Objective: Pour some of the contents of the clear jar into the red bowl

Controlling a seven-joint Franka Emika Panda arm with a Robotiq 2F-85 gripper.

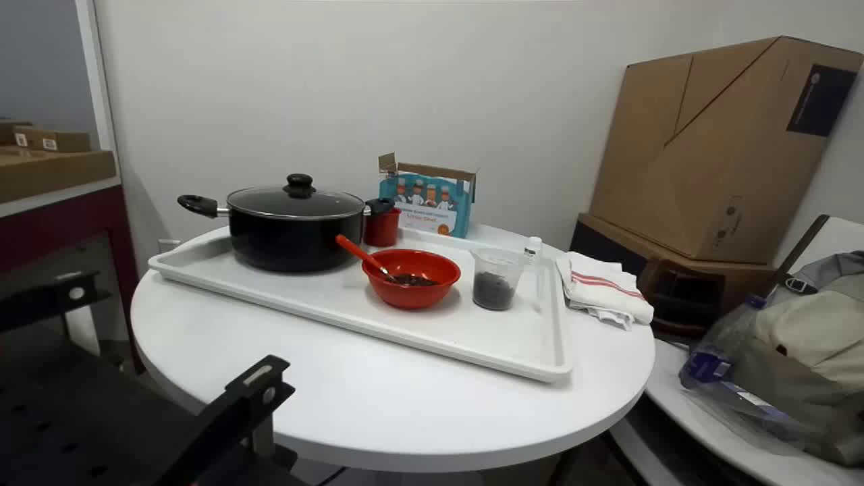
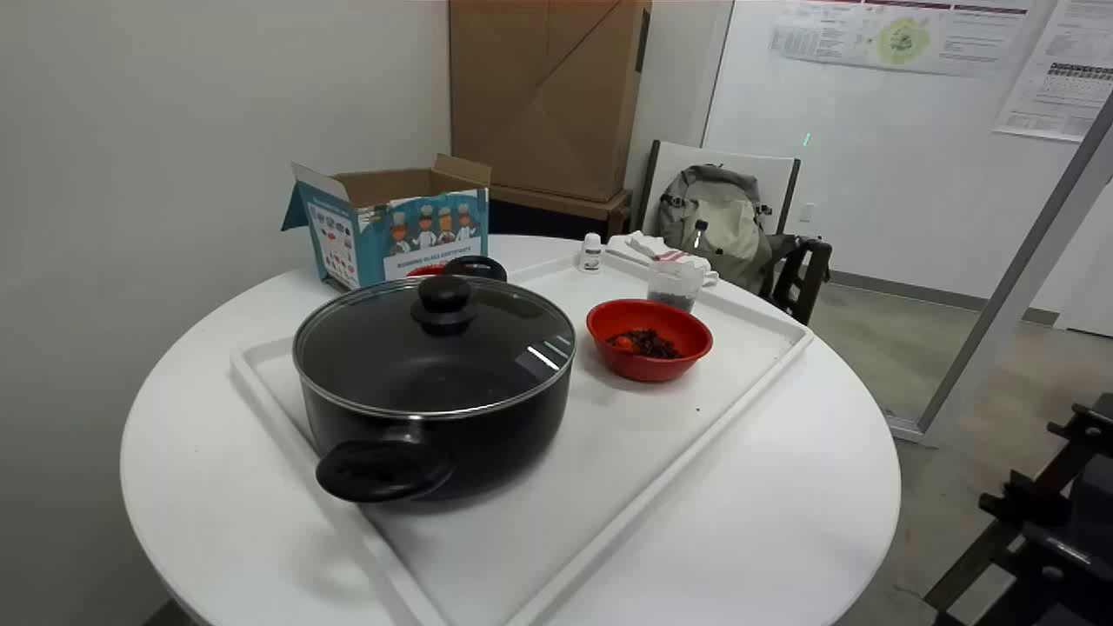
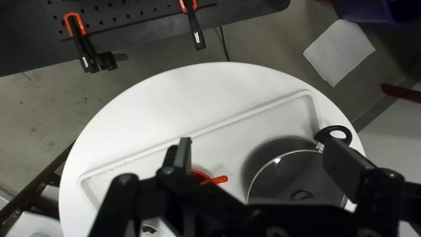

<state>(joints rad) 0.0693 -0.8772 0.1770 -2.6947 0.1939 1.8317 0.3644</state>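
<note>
A pale wall [image 1: 472, 88] rises behind a round white table [image 1: 378, 405], which bears a white tray [image 1: 499, 337]. In an exterior view, the red bowl [image 1: 408, 294] sits upright on the tray with dark bits [image 2: 650, 342] inside, a red-handled utensil [image 1: 360, 254] leaning out towards ten o'clock. At three o'clock from the bowl, near but apart, the clear jar [image 1: 496, 280] stands upright on the tray, dark contents in its lower part. The lidded black pot [image 1: 297, 239] is at ten o'clock from the bowl, a teal box [image 1: 428, 202] at twelve. From the jar, a white bottle [image 1: 533, 250] stands at two o'clock and a striped white towel [image 1: 603, 287] lies at three. In the wrist view, the gripper [image 3: 263, 161] has its fingers [image 3: 183, 153] spread well apart, one hiding part of the bowl.
</note>
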